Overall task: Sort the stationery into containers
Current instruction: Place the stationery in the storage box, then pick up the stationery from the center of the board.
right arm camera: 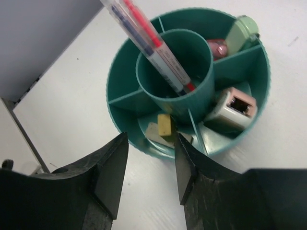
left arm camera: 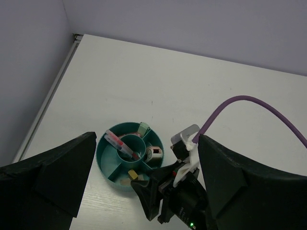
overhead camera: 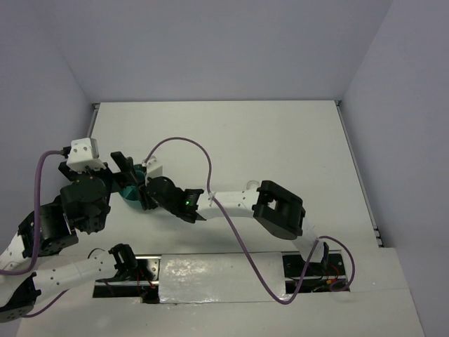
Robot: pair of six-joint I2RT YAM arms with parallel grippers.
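Observation:
The round teal organizer (right arm camera: 125, 136) stands on the white table, also in the left wrist view (left arm camera: 106, 165) and, mostly hidden, in the top view (overhead camera: 128, 194). Its centre cup holds the thin pink pen (right arm camera: 152, 36) and thin dark pen (right arm camera: 125, 24). The outer compartments hold the mint-green tube (right arm camera: 242, 29), pink stick (right arm camera: 218, 48), pink-white clip (right arm camera: 235, 108), tan nub (right arm camera: 164, 124) and grey block (right arm camera: 154, 132). I cannot make out the tape ring. My right gripper (right arm camera: 148, 167) is open and empty at the organizer's near rim. My left gripper (left arm camera: 146, 141) is open, empty, high above the organizer.
The table's left edge and a grey wall (left arm camera: 29, 72) run close beside the organizer. My right arm's wrist and purple cable (left arm camera: 240, 103) lie to the organizer's right. Both arms crowd over it in the top view (overhead camera: 168, 196).

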